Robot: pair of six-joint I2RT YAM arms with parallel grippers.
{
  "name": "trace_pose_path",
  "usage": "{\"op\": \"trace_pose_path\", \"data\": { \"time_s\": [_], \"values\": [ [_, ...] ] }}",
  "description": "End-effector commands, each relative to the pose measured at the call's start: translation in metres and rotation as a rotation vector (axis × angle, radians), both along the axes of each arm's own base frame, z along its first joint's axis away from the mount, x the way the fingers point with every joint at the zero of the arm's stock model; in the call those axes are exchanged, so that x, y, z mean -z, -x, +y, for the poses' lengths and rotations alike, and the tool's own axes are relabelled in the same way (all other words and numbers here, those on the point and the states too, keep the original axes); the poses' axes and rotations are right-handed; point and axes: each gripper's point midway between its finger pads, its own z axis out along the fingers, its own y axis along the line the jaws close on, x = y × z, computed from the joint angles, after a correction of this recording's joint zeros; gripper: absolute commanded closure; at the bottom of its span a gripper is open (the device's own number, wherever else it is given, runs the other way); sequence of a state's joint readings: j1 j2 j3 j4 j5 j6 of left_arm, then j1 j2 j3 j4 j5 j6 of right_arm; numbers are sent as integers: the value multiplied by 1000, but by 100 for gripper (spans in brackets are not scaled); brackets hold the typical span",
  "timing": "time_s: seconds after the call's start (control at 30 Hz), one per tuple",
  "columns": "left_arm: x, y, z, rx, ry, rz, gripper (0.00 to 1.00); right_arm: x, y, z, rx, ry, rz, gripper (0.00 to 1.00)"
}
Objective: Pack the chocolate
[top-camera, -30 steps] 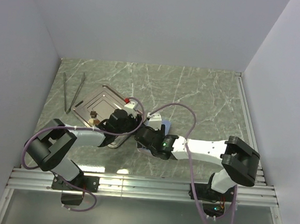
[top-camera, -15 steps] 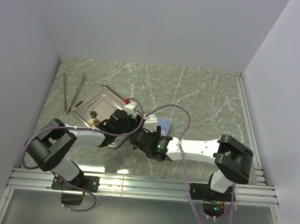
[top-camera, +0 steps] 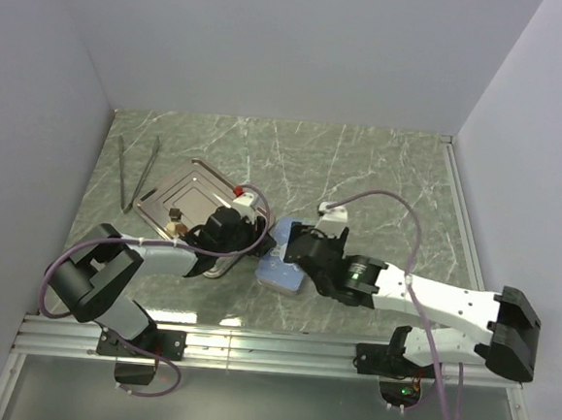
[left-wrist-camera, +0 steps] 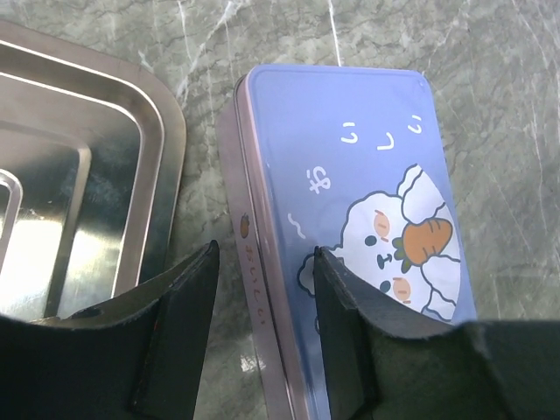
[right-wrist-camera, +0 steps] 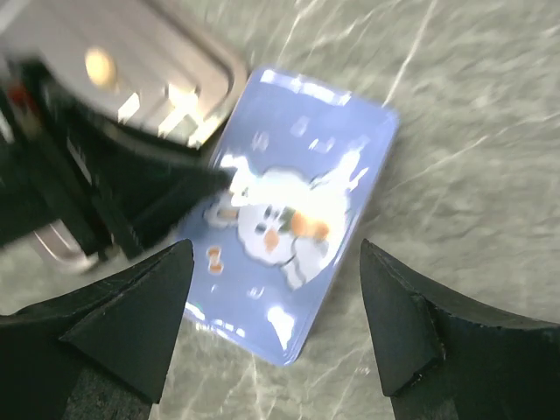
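Note:
The silver tin with its blue rabbit-print lid (top-camera: 281,268) lies shut on the table, just right of the ridged steel tray (top-camera: 190,185). Two lumps of chocolate show on the tray, one dark (top-camera: 175,212) and one tan (top-camera: 176,228). My left gripper (left-wrist-camera: 264,254) stands open astride the tin's (left-wrist-camera: 350,175) left long edge. One finger (left-wrist-camera: 188,297) is over the table beside the tray (left-wrist-camera: 87,175), the other over the lid. My right gripper (right-wrist-camera: 276,254) hangs wide open above the tin (right-wrist-camera: 297,184), holding nothing.
Metal tongs (top-camera: 133,169) lie at the far left near the wall. A small red part (top-camera: 239,188) sits on my left gripper, at its cable. Both arms crowd the table's near middle, with cables looping over them.
My right arm has lifted and shifted slightly to the right, so more of the blue lid now shows from above. The left arm and the tin have not moved.

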State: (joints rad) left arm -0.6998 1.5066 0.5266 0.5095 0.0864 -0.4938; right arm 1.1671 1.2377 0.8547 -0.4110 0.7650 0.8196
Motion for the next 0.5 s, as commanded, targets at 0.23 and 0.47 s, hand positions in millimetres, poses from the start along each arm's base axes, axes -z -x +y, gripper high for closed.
{"op": "trace_pose_path", "data": {
  "time_s": [0.23, 0.47],
  "values": [
    [-40, -3, 26, -112, -7, -97, 24, -43, -50, -45, 176, -152, -169, 16],
    [-116, -26, 52, -222, 96, -261, 1, -99, -71, -98, 213, -188, -323, 13]
  ]
}}
